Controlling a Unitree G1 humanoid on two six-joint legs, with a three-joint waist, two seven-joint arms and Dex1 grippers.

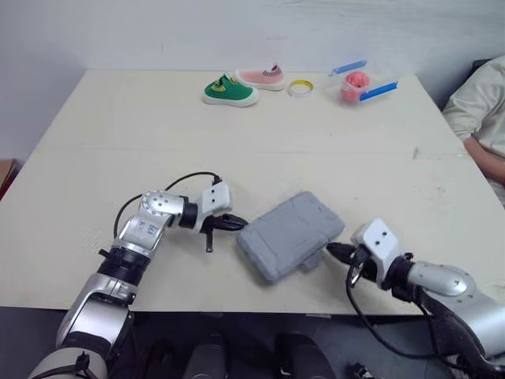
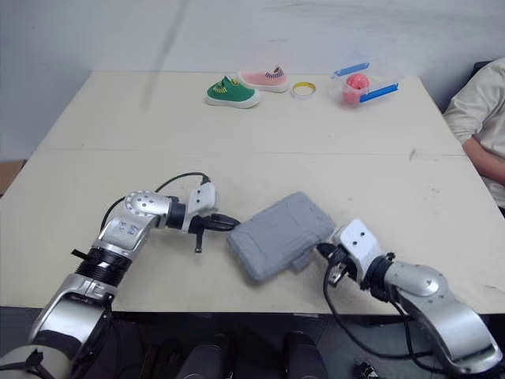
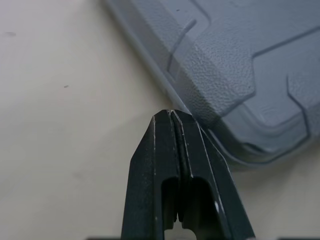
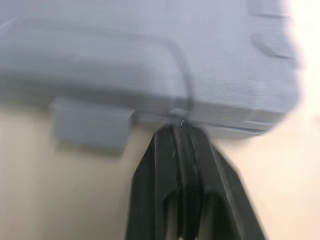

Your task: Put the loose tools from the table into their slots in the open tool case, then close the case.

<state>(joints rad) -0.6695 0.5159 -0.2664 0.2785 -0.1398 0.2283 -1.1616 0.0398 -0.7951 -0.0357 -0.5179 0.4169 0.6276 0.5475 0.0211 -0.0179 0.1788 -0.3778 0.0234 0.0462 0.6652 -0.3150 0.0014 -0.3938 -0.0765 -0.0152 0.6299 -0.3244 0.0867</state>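
Observation:
The grey tool case (image 1: 290, 234) lies closed on the table near the front edge, turned at an angle, with a latch tab (image 4: 90, 128) on its near side. My left gripper (image 1: 239, 223) is shut, its fingertips touching the case's left corner (image 3: 200, 107). My right gripper (image 1: 334, 251) is also shut, its tips pressed against the case's right front edge (image 4: 210, 122) beside the latch. Neither gripper holds anything.
At the far edge of the table (image 1: 102, 158) stand a green shoe (image 1: 229, 91), a pink shoe (image 1: 263, 77), a yellow tape ring (image 1: 300, 87) and a clear box with blue clips (image 1: 359, 83). A person's sleeve (image 1: 481, 110) shows at the right.

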